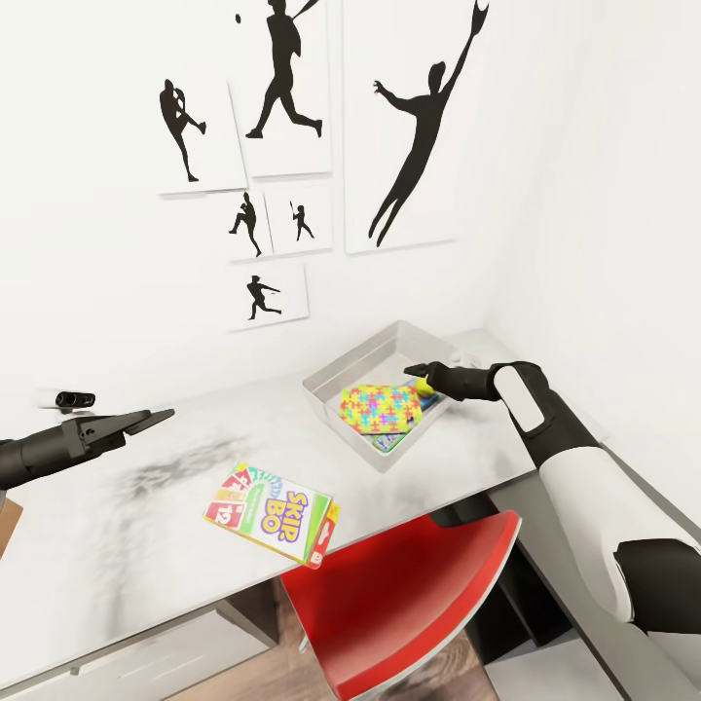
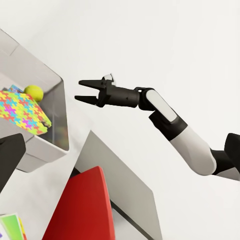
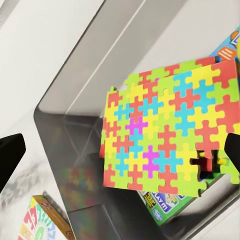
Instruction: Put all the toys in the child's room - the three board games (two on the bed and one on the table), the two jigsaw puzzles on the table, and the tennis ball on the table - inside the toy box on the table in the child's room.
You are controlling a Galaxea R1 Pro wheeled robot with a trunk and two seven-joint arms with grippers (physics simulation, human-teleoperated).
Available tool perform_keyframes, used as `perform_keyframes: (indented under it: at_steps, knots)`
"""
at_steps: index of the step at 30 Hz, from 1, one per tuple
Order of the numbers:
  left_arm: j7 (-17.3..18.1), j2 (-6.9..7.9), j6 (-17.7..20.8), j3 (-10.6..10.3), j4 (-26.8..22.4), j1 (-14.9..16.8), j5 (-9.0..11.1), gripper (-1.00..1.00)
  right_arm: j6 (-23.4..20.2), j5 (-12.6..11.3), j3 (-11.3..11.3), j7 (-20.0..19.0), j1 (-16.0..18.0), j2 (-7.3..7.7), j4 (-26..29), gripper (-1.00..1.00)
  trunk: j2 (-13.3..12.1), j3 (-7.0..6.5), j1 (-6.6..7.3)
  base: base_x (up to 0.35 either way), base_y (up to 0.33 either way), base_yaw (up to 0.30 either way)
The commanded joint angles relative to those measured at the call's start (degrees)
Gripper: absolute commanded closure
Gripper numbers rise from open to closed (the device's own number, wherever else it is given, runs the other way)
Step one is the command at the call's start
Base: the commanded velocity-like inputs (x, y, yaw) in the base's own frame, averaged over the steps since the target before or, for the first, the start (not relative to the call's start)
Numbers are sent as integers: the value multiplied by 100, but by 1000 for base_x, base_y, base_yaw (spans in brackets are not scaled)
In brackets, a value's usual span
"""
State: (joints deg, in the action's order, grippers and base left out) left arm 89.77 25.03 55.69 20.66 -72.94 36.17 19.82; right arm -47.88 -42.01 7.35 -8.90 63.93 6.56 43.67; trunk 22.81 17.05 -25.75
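Fingers of the right gripper [image 2: 80,90] are seen parted and empty, poised above the toy box [image 1: 336,375] at the table's [image 1: 156,574] far right corner. The left gripper [image 1: 156,419] is held over the table's left side, fingers wide apart with nothing between them. Near the front edge a card game box [image 1: 270,513] lies flat, with a red chair [image 1: 409,604] tucked below. Inside the toy box a jigsaw puzzle [image 1: 378,406] rests tilted over another game box [image 3: 162,205], a tennis ball [image 2: 34,91] beside it.

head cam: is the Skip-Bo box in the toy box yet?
No, the Skip-Bo box lies flat on the table near its front edge, apart from the toy box.
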Motion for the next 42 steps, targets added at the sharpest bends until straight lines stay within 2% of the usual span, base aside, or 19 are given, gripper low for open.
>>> perform_keyframes:
  at_steps: [1,18,42]
  knots:
    - [23,1,62,-1,-1,4,-5,-100,-11,44,12,-42,6,8,1,-100,11,11,-3,0,0,0]
    - [23,1,61,-1,-1,4,-1,-100,-11,35,4,-50,-7,19,45,-100,11,4,-3,0,0,0]
    - [23,0,64,-1,-1,4,13,-100,-2,35,20,-41,-21,12,115,-100,11,-207,-3,-66,29,0]
